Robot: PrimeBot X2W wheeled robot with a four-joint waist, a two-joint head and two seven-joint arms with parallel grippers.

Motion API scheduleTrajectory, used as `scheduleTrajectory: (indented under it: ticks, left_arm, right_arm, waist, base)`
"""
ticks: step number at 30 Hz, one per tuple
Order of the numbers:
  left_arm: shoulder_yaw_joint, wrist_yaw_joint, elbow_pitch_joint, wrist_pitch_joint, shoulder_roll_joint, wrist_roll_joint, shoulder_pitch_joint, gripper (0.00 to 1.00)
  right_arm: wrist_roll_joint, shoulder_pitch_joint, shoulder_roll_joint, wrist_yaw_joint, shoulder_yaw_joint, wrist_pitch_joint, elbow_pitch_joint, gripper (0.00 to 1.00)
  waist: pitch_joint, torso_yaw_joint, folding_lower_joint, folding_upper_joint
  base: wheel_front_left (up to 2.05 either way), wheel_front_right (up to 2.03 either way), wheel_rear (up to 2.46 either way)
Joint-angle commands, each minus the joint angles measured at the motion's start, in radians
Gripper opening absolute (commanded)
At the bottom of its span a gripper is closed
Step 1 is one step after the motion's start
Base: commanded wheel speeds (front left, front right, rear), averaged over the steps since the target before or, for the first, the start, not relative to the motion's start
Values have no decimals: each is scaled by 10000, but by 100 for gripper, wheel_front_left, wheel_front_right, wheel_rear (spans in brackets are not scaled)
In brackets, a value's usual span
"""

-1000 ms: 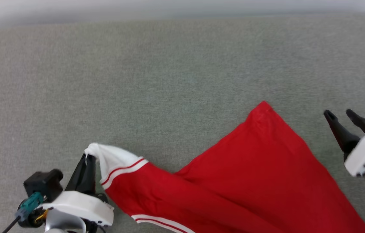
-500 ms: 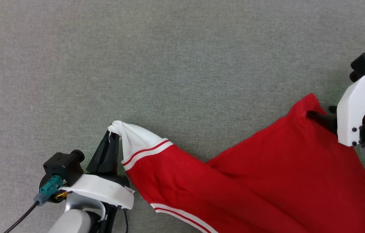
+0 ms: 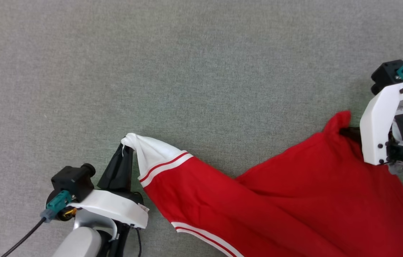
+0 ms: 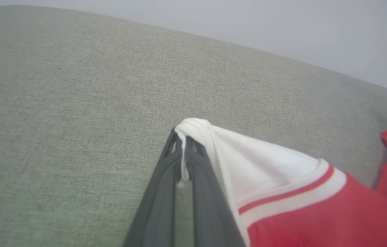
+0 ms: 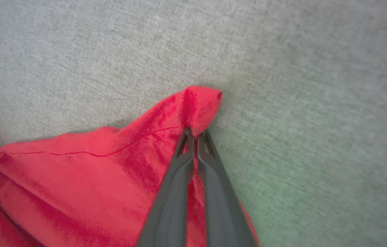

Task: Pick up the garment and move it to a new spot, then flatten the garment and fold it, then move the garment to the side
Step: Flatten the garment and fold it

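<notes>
**Right claw (image 5: 195, 132) has taken hold of the jersey T-shirt (image 3: 276, 200)**

Spread and clear of the cloth a second ago, it now pinches a red corner; left claw (image 4: 183, 137) is pressed shut on the tip of the white sleeve (image 3: 151, 153); the shirt spans between them over the grey-green fabric surface (image 3: 201, 71).

L gripper (image 4: 182, 139) is pinching the tip of the garment (image 4: 268, 161) at its white sleeve, fingers pressing together w/ cloth btwn them. Sleeve & red body are draping rightward over grey-green fabric surface (image 4: 76, 103).
</notes>
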Motion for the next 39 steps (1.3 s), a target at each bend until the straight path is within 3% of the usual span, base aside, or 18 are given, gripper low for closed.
scheduleTrajectory:
  ticks: [1, 11, 20, 26, 39]
  left_arm:
    - [64, -18, 27, -56, 98, 3, -125, 0]
    - [639, -318, 396, 327, 816, -31, -1642, 0]
    - [792, -1009, 2564, 1260, 965, -199, -4921, 0]
    - [814, -1609, 4451, 1603, 940, -163, -7639, 0]
    - [858, -2031, 6262, 517, 1384, 1029, -13236, 0]
  right_arm:
    - [84, 272, 88, 4, 276, -158, 122, 0]
    - [-265, -704, -93, 1, -79, -2470, 343, 0]
    - [-669, -2443, -23, 1, -406, -4077, 1555, 0]
    - [-1122, -4041, -169, -1, -34, -5147, 1973, 0]
    - [-2329, -8055, 31, -2, -372, -7844, 2660, 0]
  waist:
    - [-227, -63, -1, 0]
    - [-1526, -656, -1, 0]
    - [-2087, -1222, -1, 0]
    - [-1607, -1524, -1, 0]
    - [671, -1990, -1, 0]
  base:
    - [0, 0, 0]
    - [0, 0, 0]
    - [0, 0, 0]
    - [0, 0, 0]
    - [0, 0, 0]
